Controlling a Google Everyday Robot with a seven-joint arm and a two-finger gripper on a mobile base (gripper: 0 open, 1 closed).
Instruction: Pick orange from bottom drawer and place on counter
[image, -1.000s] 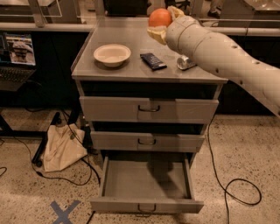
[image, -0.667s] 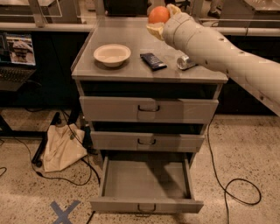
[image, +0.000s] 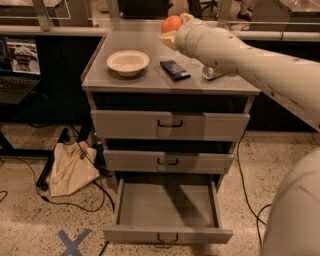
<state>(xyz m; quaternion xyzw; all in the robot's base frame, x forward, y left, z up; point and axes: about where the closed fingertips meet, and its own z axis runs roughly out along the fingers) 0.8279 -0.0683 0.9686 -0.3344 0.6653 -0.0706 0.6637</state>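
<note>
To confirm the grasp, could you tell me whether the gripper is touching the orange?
Touching: the camera view shows the gripper, above the far side of the counter, clasping the orange with no gap.

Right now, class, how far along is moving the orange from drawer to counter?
Done: the bottom drawer is open and bare, the orange out. In hand: the claw grips the orange over the back of the counter. Left: lower it, let go.

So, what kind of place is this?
Probably a lab or workshop, not a home: a grey metal drawer cabinet, an open laptop at the left, a cloth bag on the speckled floor. The pincer holds the orange above the counter.
</note>
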